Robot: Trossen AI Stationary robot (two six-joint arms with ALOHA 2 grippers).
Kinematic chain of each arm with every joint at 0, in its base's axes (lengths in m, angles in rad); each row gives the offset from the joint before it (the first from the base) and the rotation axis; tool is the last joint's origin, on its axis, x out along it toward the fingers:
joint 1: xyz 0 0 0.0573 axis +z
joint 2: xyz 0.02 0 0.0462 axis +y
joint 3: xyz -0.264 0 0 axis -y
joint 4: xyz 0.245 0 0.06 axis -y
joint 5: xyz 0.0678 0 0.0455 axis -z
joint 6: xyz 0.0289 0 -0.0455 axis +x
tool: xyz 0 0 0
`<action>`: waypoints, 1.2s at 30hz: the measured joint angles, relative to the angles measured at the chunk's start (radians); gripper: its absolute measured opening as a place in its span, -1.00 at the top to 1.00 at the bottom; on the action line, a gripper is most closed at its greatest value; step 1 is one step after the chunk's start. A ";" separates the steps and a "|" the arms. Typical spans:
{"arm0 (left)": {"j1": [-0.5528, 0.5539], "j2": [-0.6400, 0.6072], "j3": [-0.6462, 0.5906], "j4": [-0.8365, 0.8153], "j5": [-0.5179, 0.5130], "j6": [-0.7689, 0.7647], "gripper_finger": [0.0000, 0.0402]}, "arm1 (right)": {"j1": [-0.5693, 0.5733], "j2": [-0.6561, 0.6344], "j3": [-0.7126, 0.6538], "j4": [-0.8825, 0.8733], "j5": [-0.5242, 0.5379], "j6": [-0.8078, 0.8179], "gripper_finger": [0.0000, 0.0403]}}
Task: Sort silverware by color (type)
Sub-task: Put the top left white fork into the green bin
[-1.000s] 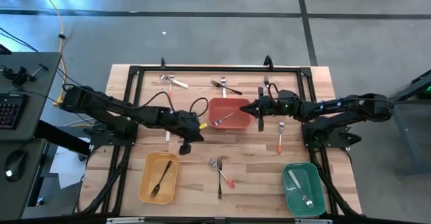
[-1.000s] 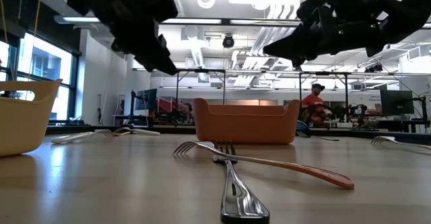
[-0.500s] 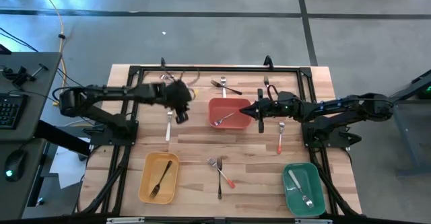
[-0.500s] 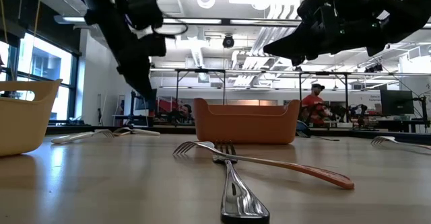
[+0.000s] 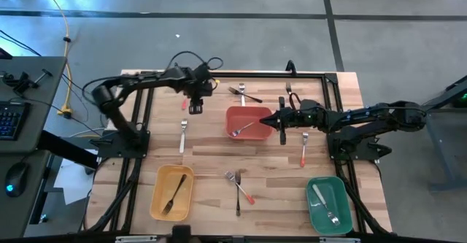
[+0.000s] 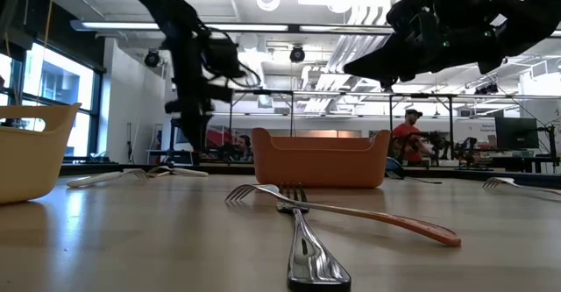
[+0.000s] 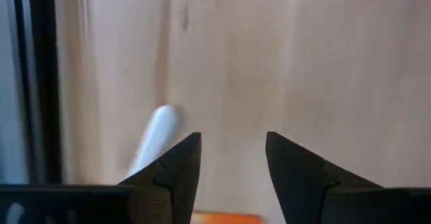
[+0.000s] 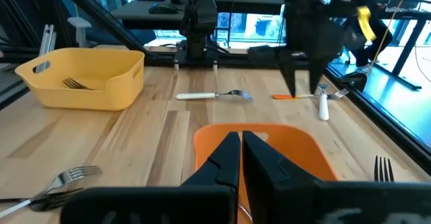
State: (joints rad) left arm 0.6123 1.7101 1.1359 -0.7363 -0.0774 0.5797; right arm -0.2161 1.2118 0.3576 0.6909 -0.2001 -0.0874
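My left gripper (image 5: pixel 195 109) (image 7: pixel 232 157) hangs open, fingers pointing down, over the table's far left part. It touches nothing. A white-handled utensil (image 7: pixel 156 131) lies just beside one finger, and a red-orange handle (image 5: pixel 184 103) lies close by. My right gripper (image 5: pixel 280 123) (image 8: pixel 240 151) is shut and empty, held level above the right rim of the red bin (image 5: pixel 260 114). In that bin lies one fork (image 5: pixel 244 128). Another fork (image 5: pixel 175 191) lies in the yellow bin (image 5: pixel 157 199), and a pale utensil (image 5: pixel 325 203) in the green bin (image 5: pixel 340 212).
Loose silverware lies flat on the wood: a white-handled fork (image 5: pixel 182 135), two crossed forks (image 5: pixel 238 186) at the near middle, a red-handled fork (image 5: pixel 303 149) right of the red bin, and dark forks (image 5: pixel 244 93) near the far edge. A black frame (image 5: pixel 233 74) rims the table.
My left gripper has swung from over the bare wood between the yellow and red bins toward the table's far edge and a little left, and now points down over the utensils there. My right gripper has stayed still over the red bin. No silverware has moved.
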 joint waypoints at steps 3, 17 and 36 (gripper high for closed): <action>0.014 0.095 0.079 -0.053 -0.077 0.066 0.20 | 0.000 0.000 0.000 0.000 0.000 0.000 1.00; 0.050 0.293 0.250 -0.144 -0.203 0.189 0.20 | 0.000 0.000 0.000 -0.002 0.000 -0.007 1.00; 0.090 0.159 0.253 -0.327 -0.156 0.086 0.48 | 0.000 0.001 0.000 -0.007 -0.001 -0.007 1.00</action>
State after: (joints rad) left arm 0.7021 1.8687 1.3886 -1.0638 -0.2335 0.6662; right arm -0.2161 1.2125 0.3573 0.6842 -0.2007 -0.0948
